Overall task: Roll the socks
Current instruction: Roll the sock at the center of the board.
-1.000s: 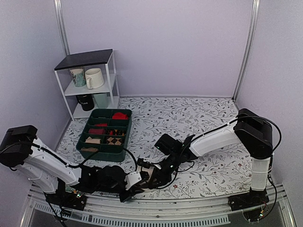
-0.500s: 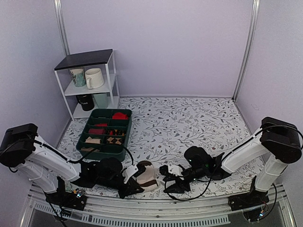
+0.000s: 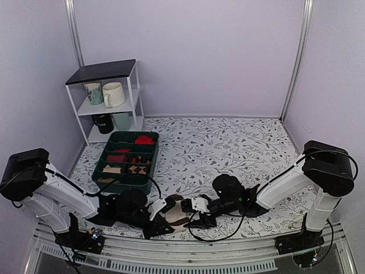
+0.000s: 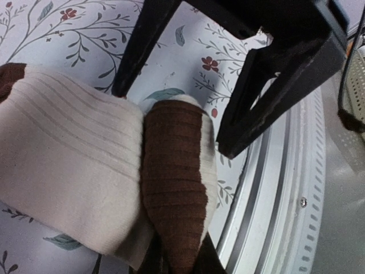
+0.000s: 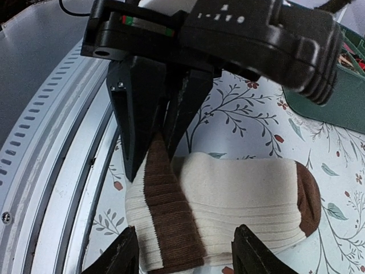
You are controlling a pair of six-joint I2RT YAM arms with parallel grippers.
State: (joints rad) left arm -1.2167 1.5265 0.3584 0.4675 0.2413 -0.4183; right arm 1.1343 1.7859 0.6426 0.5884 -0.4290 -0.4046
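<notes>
The socks (image 3: 178, 210) are found rolled into a short, fat bundle at the near edge of the table (image 3: 228, 148), slightly left of its middle and just beside the metal rail (image 3: 188, 254) that runs along that edge. The bundle is seen as ribbed cream fabric (image 4: 85, 165) with a dark brown band wrapped round one end and a dark brown patch at the other end (image 5: 228, 194).

The brown band is pinched by the left gripper (image 3: 161, 220), which is laid low on the left of the bundle. In the right wrist view its jaws (image 5: 151, 154) are shown pressed together on a fold of that band. In the left wrist view the same fold is seen drawn down between its fingertips (image 4: 177, 265) at the bottom of the picture.

The right gripper (image 3: 191, 214) is brought in from the right of the bundle. Its jaws are spread wide (image 5: 188, 254), and the bundle is seen between them; whether the fingers touch the fabric cannot be told. From the left wrist the two black fingers (image 4: 171, 120) are seen standing apart over the bundle's end.

Farther back on the left, a green compartment tray (image 3: 122, 181) is set on the flowered cloth, with red rolled socks (image 3: 145, 139) and checked rolled socks (image 3: 137, 169) held in separate compartments. Behind it, in the far left corner, a white shelf rack (image 3: 137, 91) is placed, and mugs (image 3: 113, 94) are kept on it.
</notes>
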